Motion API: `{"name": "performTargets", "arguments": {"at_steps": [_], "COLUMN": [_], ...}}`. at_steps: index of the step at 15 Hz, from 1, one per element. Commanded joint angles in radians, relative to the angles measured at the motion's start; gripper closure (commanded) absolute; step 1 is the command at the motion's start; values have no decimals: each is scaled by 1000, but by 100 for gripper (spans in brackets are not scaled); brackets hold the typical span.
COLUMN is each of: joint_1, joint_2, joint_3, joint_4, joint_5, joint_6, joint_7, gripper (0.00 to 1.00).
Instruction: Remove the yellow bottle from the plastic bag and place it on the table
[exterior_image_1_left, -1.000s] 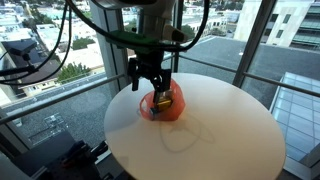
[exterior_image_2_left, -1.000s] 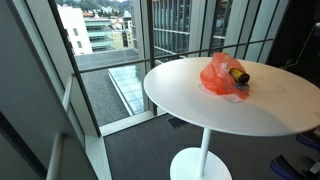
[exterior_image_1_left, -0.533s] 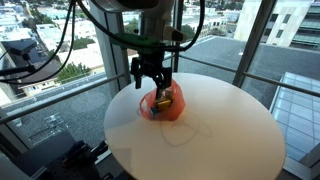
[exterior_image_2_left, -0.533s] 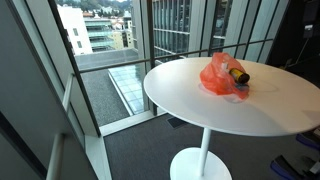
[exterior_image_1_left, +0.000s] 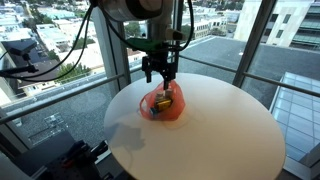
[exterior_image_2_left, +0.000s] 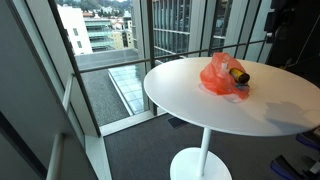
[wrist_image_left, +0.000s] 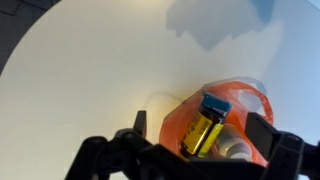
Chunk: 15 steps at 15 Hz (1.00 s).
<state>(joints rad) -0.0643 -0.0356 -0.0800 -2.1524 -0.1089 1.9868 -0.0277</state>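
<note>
An orange plastic bag (exterior_image_1_left: 166, 106) lies on the round white table (exterior_image_1_left: 225, 135); it shows in both exterior views (exterior_image_2_left: 217, 76). Inside it lies the yellow bottle (wrist_image_left: 198, 128) with a blue cap, on its side, next to a white item (wrist_image_left: 238, 147). The bottle's dark end sticks out of the bag in an exterior view (exterior_image_2_left: 239, 75). My gripper (exterior_image_1_left: 160, 72) hangs open and empty above the bag, apart from it. In the wrist view its two fingers (wrist_image_left: 200, 130) frame the bottle from above.
The table stands on a single pedestal (exterior_image_2_left: 204, 150) beside floor-to-ceiling windows (exterior_image_2_left: 110, 50). The arm's dark links (exterior_image_2_left: 278, 18) show at the top right edge of an exterior view. A cable bundle (exterior_image_1_left: 70, 45) hangs behind the arm.
The gripper has come down a little and shifted slightly to the right in the exterior view. The bag and bottle have not moved.
</note>
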Motion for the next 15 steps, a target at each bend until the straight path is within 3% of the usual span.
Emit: {"name": "performTargets", "arguments": {"at_steps": [1, 7, 15], "joint_1": [2, 5, 12], "joint_2": [92, 156, 174], "joint_3": [11, 10, 14], "joint_4": [72, 61, 44], "joint_5": [20, 79, 59], "joint_6": [43, 194, 209], "joint_7": [101, 196, 181], "gripper": [0, 0, 0]}}
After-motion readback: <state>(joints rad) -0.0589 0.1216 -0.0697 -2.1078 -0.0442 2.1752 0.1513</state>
